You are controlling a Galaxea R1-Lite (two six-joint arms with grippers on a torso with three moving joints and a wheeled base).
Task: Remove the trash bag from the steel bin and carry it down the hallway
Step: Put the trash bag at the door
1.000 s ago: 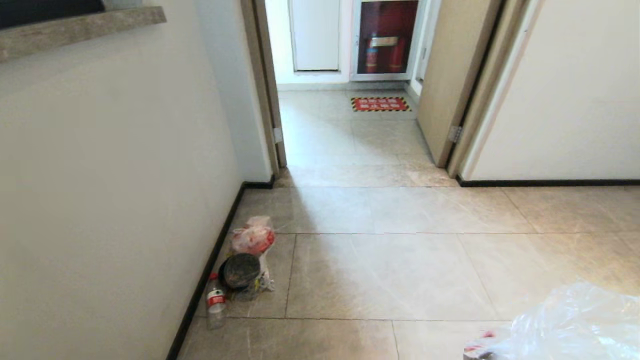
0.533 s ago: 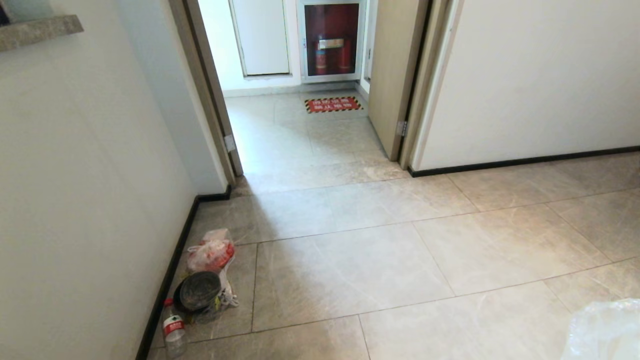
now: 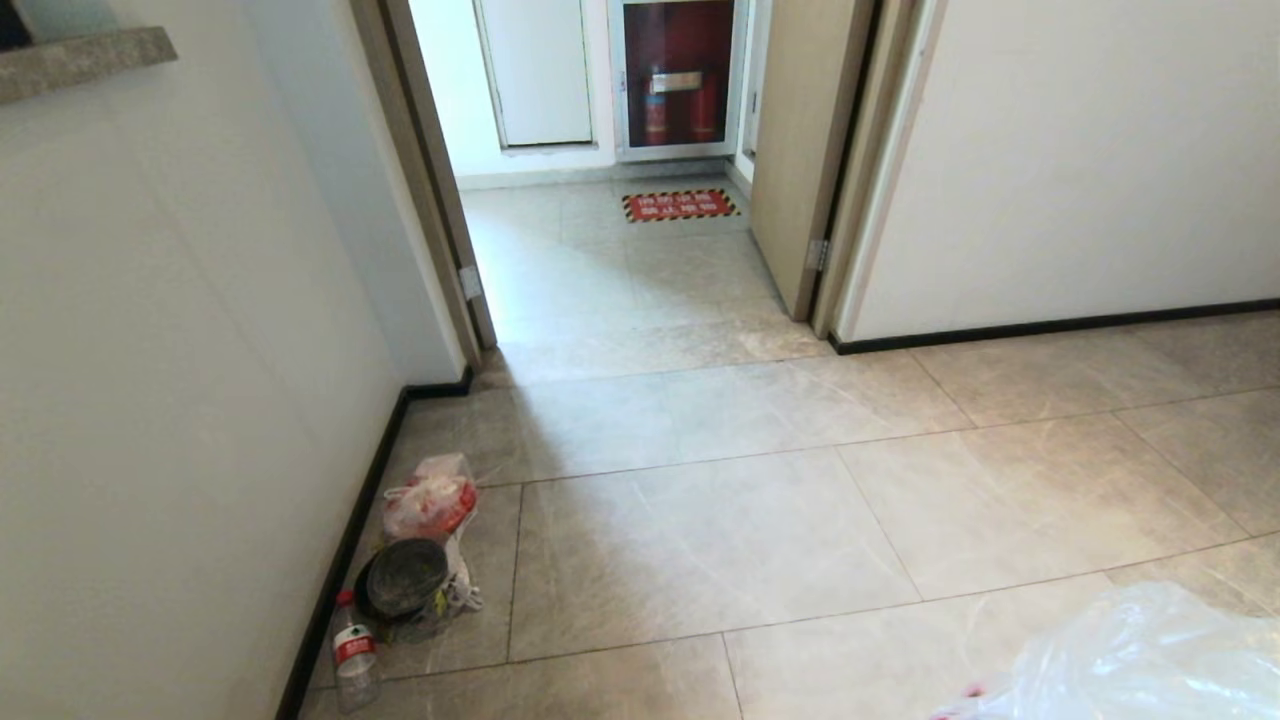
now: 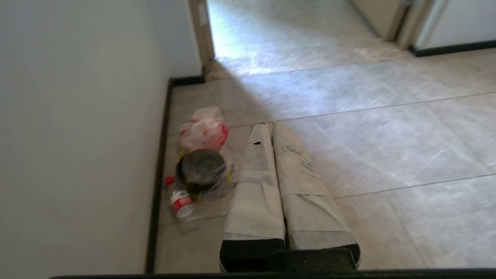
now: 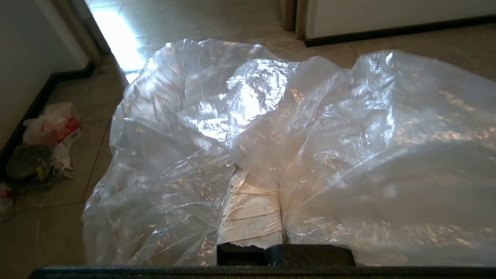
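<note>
Two stages made up this job, and by my reckoning the first was done: the trash bag (image 5: pixel 294 128) was out of the steel bin, which appeared in none of my views. Item, right pincer (image 5: pixel 254 174): closed tight on the gathered clear plastic, its wrapped fingers (image 5: pixel 250 211) mostly buried under the billowing film; only a low corner of the bag showed in the head view (image 3: pixel 1140 655), at my right side, above the floor. Item, left pincer (image 4: pixel 269 126): padded fingers pressed together, holding nothing, hanging over the tiles near the left wall. Item, hallway floor (image 3: pixel 760 520): glossy beige tiles, running ahead to an open doorway (image 3: pixel 610 250) with a red hazard-striped mat (image 3: pixel 680 205) and a fire-extinguisher cabinet (image 3: pixel 678 75) beyond. Item, stray rubbish against the left skirting: a red-and-white bag (image 3: pixel 432 500), a round dark container (image 3: pixel 405 580), a red-capped bottle (image 3: pixel 355 655); all lay well apart from my load. Remaining, as I judged it: the carry itself, onward down the corridor. How much of the hallway lay behind me I could not tell. Whether the bag held any contents was unclear, apart from a small red speck at its lower edge.
</note>
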